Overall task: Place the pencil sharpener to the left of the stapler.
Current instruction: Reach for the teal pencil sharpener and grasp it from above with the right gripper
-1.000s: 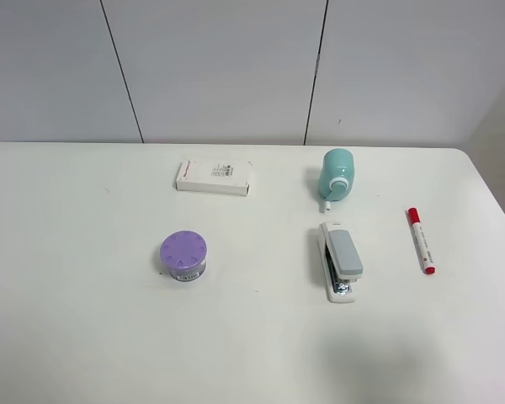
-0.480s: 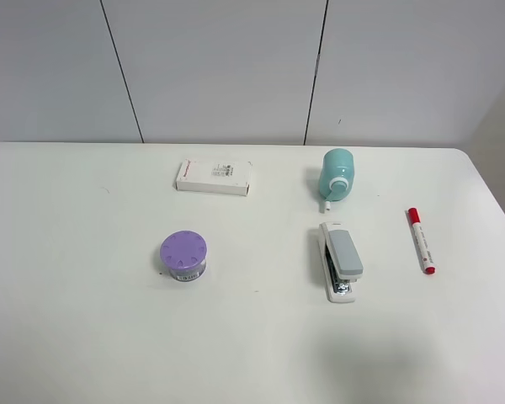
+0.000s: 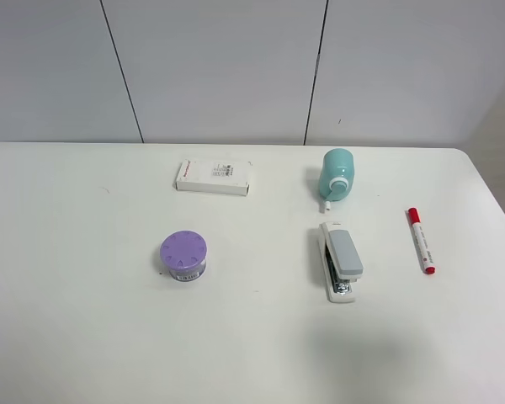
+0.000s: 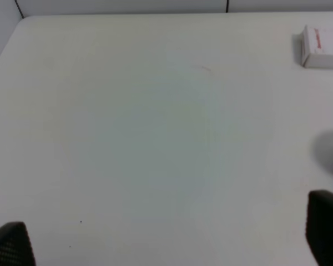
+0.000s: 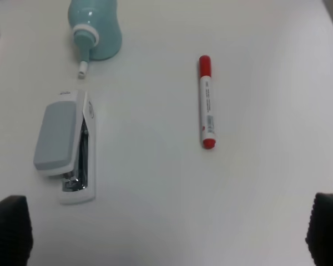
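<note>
Mint-green smooth plastic, the pencil sharpener [image 3: 337, 173] is probably light, rigid and a little slippery. Its rounded body suggests gripping across the middle, clear of the white ring and small crank. It lies just beyond the stapler [image 3: 340, 259], crank end toward it. The left gripper [image 4: 166, 238] and right gripper [image 5: 167, 230] both have fingers spread wide, empty.

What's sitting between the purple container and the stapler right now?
Nothing. In the exterior high view, the stretch of white table between the purple container and the stapler is bare.
</note>
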`<act>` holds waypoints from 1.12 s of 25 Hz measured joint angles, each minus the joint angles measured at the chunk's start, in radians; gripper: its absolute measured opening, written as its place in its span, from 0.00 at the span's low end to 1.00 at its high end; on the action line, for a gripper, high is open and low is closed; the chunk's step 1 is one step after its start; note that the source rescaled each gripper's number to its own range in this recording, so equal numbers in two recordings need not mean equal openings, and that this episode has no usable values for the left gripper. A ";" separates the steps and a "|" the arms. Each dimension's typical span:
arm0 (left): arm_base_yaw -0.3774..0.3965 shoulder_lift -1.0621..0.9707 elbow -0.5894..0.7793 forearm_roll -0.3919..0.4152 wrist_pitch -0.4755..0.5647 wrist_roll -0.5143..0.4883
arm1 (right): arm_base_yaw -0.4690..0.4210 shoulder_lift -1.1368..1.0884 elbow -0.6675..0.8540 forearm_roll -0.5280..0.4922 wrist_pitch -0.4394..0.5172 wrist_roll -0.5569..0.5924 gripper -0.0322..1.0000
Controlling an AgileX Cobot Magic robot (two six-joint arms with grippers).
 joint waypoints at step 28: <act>0.000 0.000 0.000 0.000 0.000 0.000 | 0.215 1.638 -1.083 -0.010 0.005 0.182 1.00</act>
